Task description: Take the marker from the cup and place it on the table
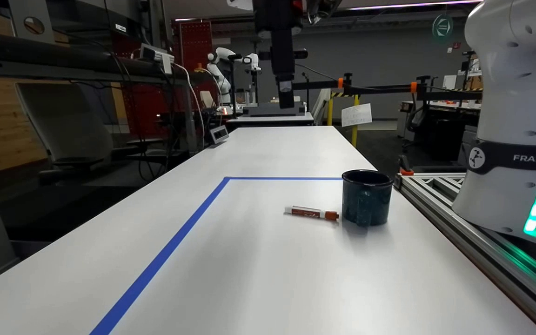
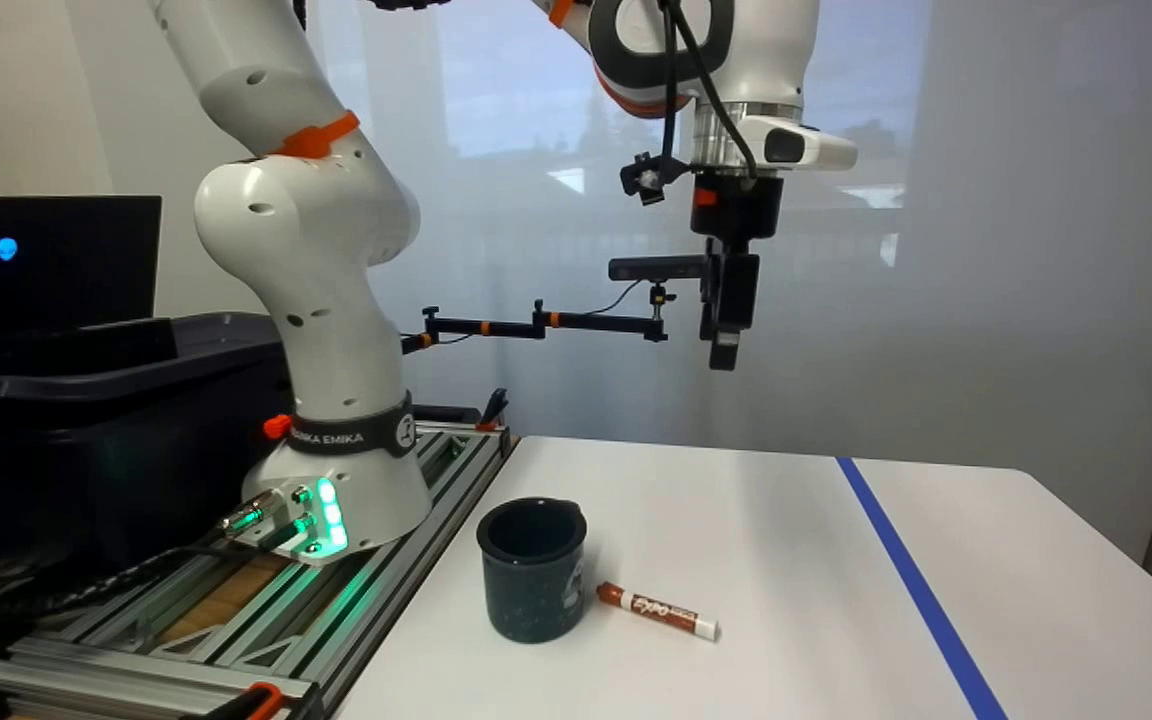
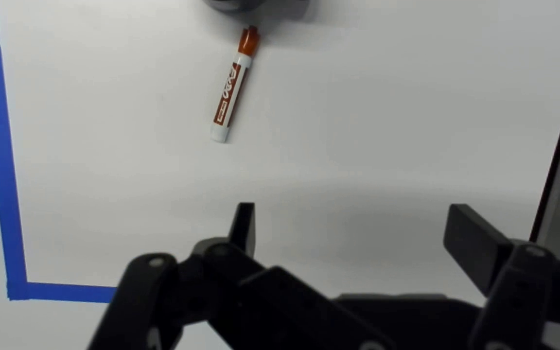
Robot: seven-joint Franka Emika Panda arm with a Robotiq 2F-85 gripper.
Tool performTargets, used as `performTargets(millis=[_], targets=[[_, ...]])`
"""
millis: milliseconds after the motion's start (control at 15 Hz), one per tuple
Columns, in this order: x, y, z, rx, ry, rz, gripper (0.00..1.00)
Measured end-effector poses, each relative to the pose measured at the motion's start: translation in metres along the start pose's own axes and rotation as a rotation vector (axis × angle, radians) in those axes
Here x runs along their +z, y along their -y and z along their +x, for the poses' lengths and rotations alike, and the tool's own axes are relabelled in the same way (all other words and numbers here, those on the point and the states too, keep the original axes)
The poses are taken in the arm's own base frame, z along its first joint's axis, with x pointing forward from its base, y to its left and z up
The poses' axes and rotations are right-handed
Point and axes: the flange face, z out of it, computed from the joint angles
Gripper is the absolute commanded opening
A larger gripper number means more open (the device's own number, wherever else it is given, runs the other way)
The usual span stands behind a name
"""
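Marker (image 2: pixel 657 610) beside cup (image 2: pixel 528 598), cup's inside apparently too dark for detail

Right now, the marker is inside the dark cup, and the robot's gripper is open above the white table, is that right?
One bit is wrong: the marker isn't inside the dark cup; it's lying on the white table beside the cup, as both exterior views show. The gripper is indeed open above the table.

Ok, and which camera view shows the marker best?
The wrist view: there the marker appears whole, largest and from above, clear enough to read EXPO on it. Both exterior views also show it whole, but smaller and at a slant, lying beside the cup.
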Motion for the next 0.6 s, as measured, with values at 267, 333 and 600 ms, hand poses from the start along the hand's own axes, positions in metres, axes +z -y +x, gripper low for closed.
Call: performTargets(millis=[267,333,600], targets=[[-0.0022,-0.0005,-0.0018,0.013,0.011,0.006,1.00],[-0.0021,-0.0005,-0.0019,0.014,0.011,0.007,1.00],[-0.0020,-0.0006,-0.0020,0.015,0.012,0.007,1.00]])
